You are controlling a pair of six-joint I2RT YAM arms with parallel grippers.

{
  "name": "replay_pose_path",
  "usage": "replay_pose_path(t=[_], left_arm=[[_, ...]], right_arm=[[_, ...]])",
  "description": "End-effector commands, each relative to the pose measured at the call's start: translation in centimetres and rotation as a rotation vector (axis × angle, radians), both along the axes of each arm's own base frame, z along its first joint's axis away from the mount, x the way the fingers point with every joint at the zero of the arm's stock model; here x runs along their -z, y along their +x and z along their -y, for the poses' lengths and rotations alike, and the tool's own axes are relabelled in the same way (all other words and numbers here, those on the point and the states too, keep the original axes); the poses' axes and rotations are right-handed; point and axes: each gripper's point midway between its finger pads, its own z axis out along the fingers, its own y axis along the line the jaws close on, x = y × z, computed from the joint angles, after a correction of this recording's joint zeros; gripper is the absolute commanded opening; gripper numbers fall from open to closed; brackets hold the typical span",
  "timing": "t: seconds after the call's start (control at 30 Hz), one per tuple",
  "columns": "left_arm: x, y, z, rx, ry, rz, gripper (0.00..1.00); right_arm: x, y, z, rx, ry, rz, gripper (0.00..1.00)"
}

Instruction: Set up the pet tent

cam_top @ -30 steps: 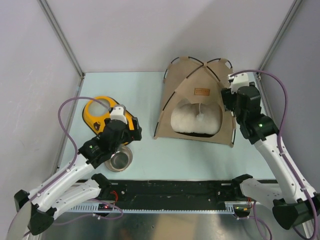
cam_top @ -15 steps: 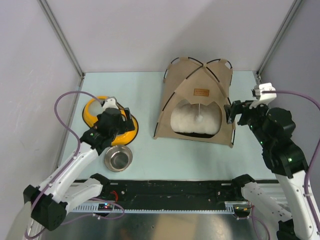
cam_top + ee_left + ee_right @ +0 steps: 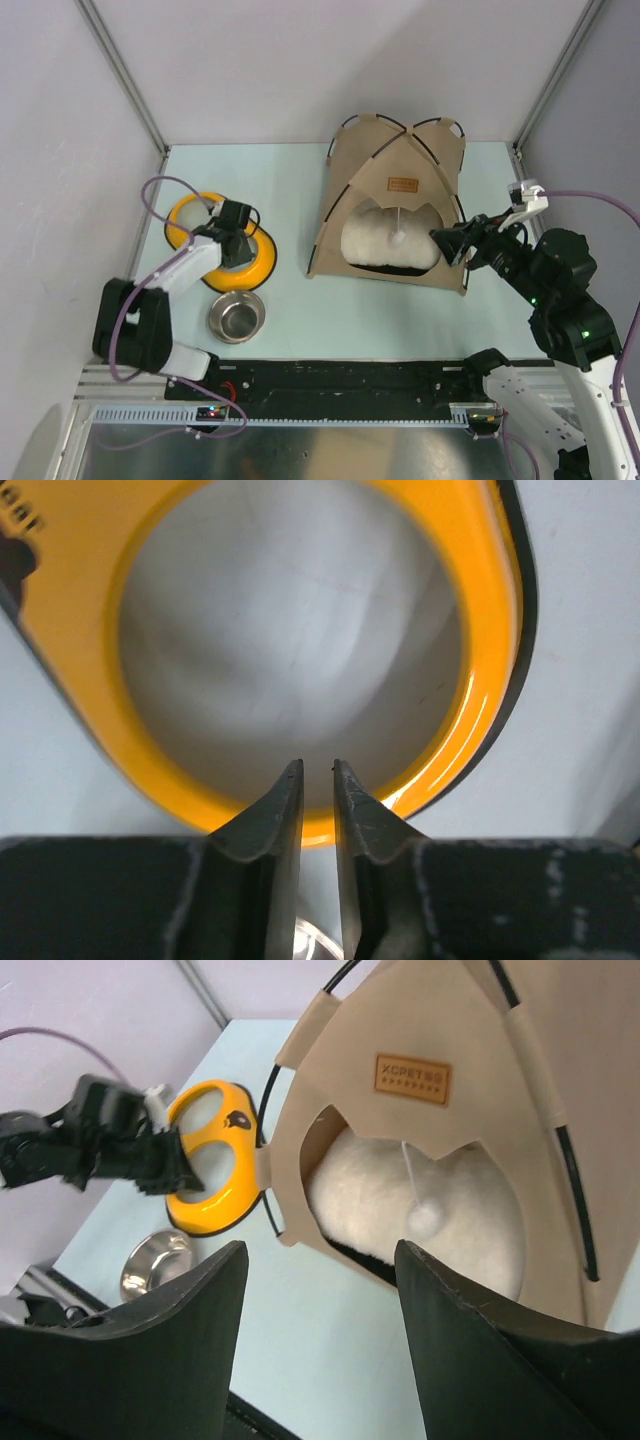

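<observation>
Tan fabric pet tent with thin black poles (image 3: pixel 392 160): probably light and floppy, best gripped along its 3 o'clock edge. Right gripper (image 3: pixel 318 1250) partly open, left gripper (image 3: pixel 317 767) nearly closed, both empty.

Over at two o'clock the pet tent (image 3: pixel 385 160) is matt tan cloth, the pillow (image 3: pixel 375 240) inside it fluffy and cream. At nine o'clock the yellow holder (image 3: pixel 492 650) is glossy plastic; at eight o'clock the bowl (image 3: pixel 237 317) is polished metal.
</observation>
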Motion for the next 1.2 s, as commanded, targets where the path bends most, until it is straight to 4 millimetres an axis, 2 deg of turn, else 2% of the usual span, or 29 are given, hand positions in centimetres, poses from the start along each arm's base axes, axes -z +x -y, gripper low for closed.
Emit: replay_pose_path(t=[0.0,0.07,0.17,0.43,0.6,0.73,0.83,0.9,0.93,1.07,1.17], left_arm=[[-1.1,5.8,2.6,-0.009,-0.085,0.065,0.18],[-0.7,7.7,4.2,0.008,-0.113,0.053,0.13],[-0.5,9.4,6.0,0.006,-0.156,0.048,0.12],[0.5,13.0,9.7,-0.013,-0.257,0.033,0.18],[-0.9,15.9,11.3,0.053,-0.281,0.084,0.29],[-2.8,17.4,11.3,0.095,-0.259,0.139,0.32],[-5.1,16.5,10.5,0.103,-0.237,0.187,0.33],[-6.5,14.9,9.5,0.098,-0.22,0.212,0.38],[-7.0,14.1,9.0,0.094,-0.214,0.221,0.43],[-8.1,8.4,6.0,0.056,-0.173,0.229,0.61],[-8.2,3.8,3.6,0.028,-0.138,0.226,0.69]], right_arm=[[0.7,-0.5,-1.3,-0.056,0.061,-0.039,0.65],[1.6,-0.2,-1.4,-0.055,0.051,-0.057,0.65],[2.4,0.2,-1.3,-0.044,0.036,-0.07,0.65],[3.3,1.1,-0.9,-0.022,-0.01,-0.071,0.66],[3.6,1.3,-0.8,-0.02,-0.019,-0.079,0.67],[3.3,0.9,-1.0,-0.039,-0.011,-0.067,0.6],[3.1,0.4,-1.1,-0.046,0.002,-0.064,0.6],[3.1,0.2,-1.0,-0.046,0.008,-0.072,0.62],[3.3,0.2,-1.1,-0.05,0.008,-0.08,0.63],[3.7,-0.4,-2.1,-0.109,0.013,-0.104,0.67],[4.1,-0.5,-3.2,-0.145,0.019,-0.117,0.69]])
